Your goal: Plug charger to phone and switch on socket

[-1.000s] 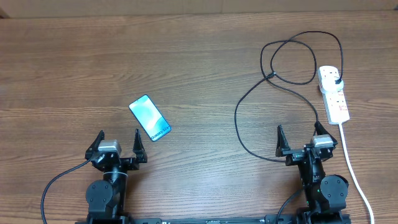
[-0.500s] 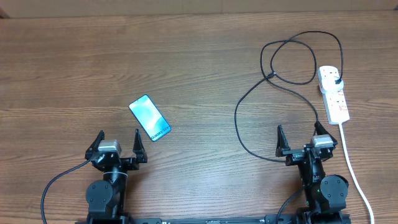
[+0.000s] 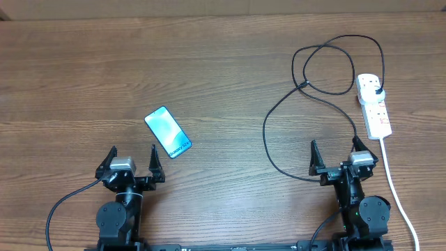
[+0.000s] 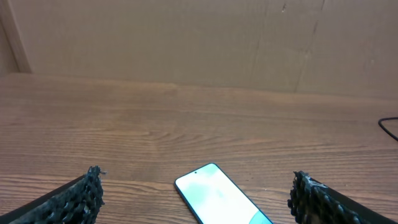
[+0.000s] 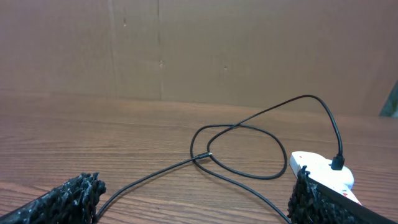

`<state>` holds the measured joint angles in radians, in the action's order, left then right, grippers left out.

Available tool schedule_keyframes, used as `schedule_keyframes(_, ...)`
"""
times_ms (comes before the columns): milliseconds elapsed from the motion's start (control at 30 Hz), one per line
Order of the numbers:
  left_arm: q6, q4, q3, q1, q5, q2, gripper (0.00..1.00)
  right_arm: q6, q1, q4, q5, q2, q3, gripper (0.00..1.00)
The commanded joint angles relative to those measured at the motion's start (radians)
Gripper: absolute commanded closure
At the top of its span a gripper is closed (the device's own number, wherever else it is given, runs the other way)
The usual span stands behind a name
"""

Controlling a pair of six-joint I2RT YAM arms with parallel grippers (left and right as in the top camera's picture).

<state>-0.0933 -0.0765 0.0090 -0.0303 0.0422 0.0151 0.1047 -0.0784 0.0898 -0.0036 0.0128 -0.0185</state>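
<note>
Task not begun: left claw [image 3: 133, 155] and right claw [image 3: 335, 150] both spread, empty. Phone [image 3: 168, 132] lay on table [image 3: 223, 63] near left claw, unconnected. Charger [image 3: 265, 132] plugged into socket [image 3: 373, 104] at right; switching apparently pending.

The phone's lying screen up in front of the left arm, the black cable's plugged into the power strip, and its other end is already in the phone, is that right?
Not quite. The cable is not in the phone; its other end lies on the table by the cable's loop, and nothing touches the phone. The overhead view shows this. The rest holds.
</note>
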Motion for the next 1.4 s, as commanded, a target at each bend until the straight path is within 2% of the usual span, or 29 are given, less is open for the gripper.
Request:
schedule_keyframes(0,0.023,0.003,-0.004,0.004,0.013,-0.009,0.0,0.002,-0.003,-0.007,-0.005,-0.01,0.011,0.0)
schedule_keyframes(533,0.023,0.01,-0.004,0.005,0.027,-0.009,0.01,0.002,-0.003,-0.007,-0.005,-0.01,0.011,0.0)
schedule_keyframes(667,-0.011,0.103,0.003,0.004,-0.144,-0.009,0.0,0.002,-0.003,-0.007,-0.005,-0.01,0.011,0.0)
schedule_keyframes(800,-0.043,0.164,0.048,0.003,-0.2,-0.009,0.0,0.002,-0.003,-0.007,-0.005,-0.01,0.011,0.0)
schedule_keyframes(1067,-0.042,0.001,0.356,0.004,-0.189,0.06,0.0,0.002,-0.003,-0.007,-0.005,-0.01,0.011,0.0)
schedule_keyframes(1267,-0.042,-0.184,0.701,0.003,-0.256,0.35,0.0,0.002,-0.003,-0.007,-0.005,-0.01,0.011,0.0)
schedule_keyframes(1300,-0.042,-0.258,0.821,0.003,-0.282,0.46,0.0,0.001,-0.003,-0.007,-0.005,-0.01,0.011,0.0)
schedule_keyframes(1367,-0.042,-0.352,0.941,0.003,-0.287,0.565,0.0,0.002,-0.003,-0.007,-0.005,-0.01,0.011,0.0)
